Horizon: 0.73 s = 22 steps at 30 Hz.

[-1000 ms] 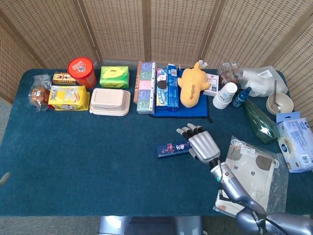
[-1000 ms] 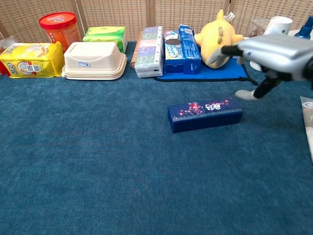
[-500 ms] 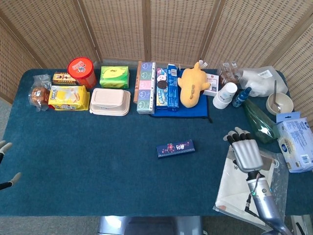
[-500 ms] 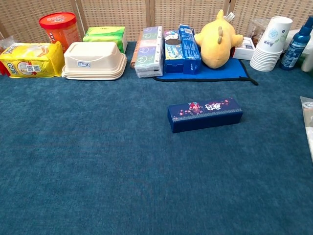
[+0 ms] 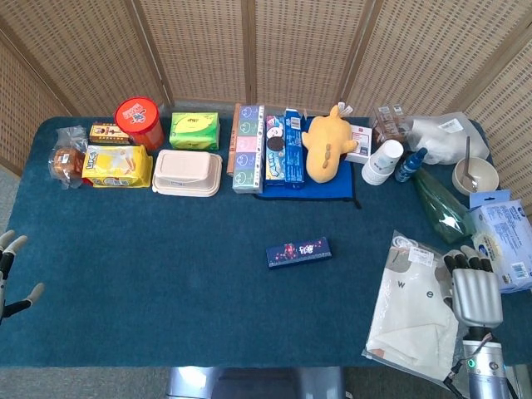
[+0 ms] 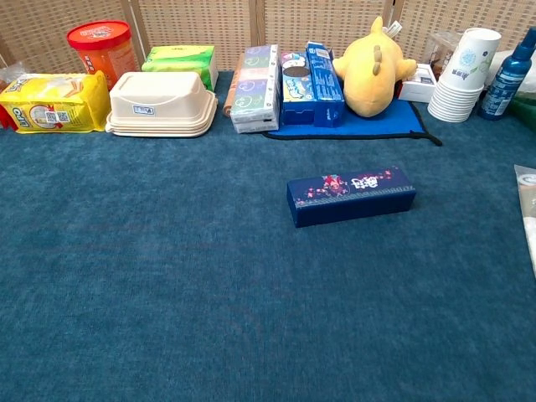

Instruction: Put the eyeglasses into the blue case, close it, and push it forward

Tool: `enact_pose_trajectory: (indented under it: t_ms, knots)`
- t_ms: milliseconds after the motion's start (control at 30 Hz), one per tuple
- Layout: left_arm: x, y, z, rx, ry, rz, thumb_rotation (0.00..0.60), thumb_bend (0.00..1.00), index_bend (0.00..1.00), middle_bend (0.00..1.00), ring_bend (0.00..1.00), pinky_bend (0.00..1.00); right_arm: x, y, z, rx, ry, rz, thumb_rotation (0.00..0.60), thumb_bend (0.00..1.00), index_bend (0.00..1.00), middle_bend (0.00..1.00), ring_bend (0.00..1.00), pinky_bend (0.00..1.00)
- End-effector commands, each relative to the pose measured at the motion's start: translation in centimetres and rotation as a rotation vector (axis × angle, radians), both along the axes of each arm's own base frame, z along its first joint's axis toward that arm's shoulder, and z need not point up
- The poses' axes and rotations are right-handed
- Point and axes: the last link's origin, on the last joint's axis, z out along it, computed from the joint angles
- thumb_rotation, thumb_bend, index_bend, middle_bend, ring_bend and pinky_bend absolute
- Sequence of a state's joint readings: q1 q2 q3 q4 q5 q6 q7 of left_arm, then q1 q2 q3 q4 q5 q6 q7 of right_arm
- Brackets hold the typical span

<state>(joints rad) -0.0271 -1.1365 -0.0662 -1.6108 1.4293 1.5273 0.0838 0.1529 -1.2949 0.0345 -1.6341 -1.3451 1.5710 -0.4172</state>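
Observation:
The blue case [image 5: 298, 251] [image 6: 351, 194], dark blue with a flowered lid, lies closed on the table's middle, slightly right of centre. No eyeglasses show in either view. My right hand [image 5: 475, 285] hovers at the table's right front, over a clear bag, far from the case; its fingers lie straight and side by side, holding nothing. Only the fingertips of my left hand [image 5: 10, 270] show at the head view's left edge, spread apart and empty. Neither hand appears in the chest view.
A back row holds a red tub [image 5: 138, 121], yellow packet [image 5: 118, 165], cream lunchbox [image 5: 188, 173], green box [image 5: 194, 130], cartons [image 5: 248, 148] and a yellow plush [image 5: 325, 143] on a blue mat. Paper cups [image 5: 381, 161], a bottle [image 5: 410, 165], a bowl [image 5: 475, 175] and a clear bag [image 5: 420, 305] crowd the right.
My right hand has drawn back from beside the case to the table's right front corner and left the chest view. Left fingertips have come into view at the left edge. The case has stayed put.

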Motion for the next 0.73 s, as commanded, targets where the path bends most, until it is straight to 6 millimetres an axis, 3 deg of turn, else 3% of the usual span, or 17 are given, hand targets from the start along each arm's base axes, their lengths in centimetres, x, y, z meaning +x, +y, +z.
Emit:
enact_pose_trajectory:
  t_ms: [33, 733]
  knots:
    - [0.3, -0.2, -0.3, -0.009, 0.0, -0.002, 0.546, 0.21, 0.14, 0.1, 0.0, 0.0, -0.1, 0.1, 0.0, -0.003, -0.007, 0.003, 0.6, 0.33, 0.44, 0.37, 0.23, 0.25]
    - [1.8, -1.9, 0.6, -0.001, 0.0, 0.005, 0.545, 0.21, 0.12, 0.08, 0.0, 0.0, -0.5, 1.3, 0.6, 0.014, -0.044, 0.038, 0.6, 0.34, 0.42, 0.36, 0.23, 0.25]
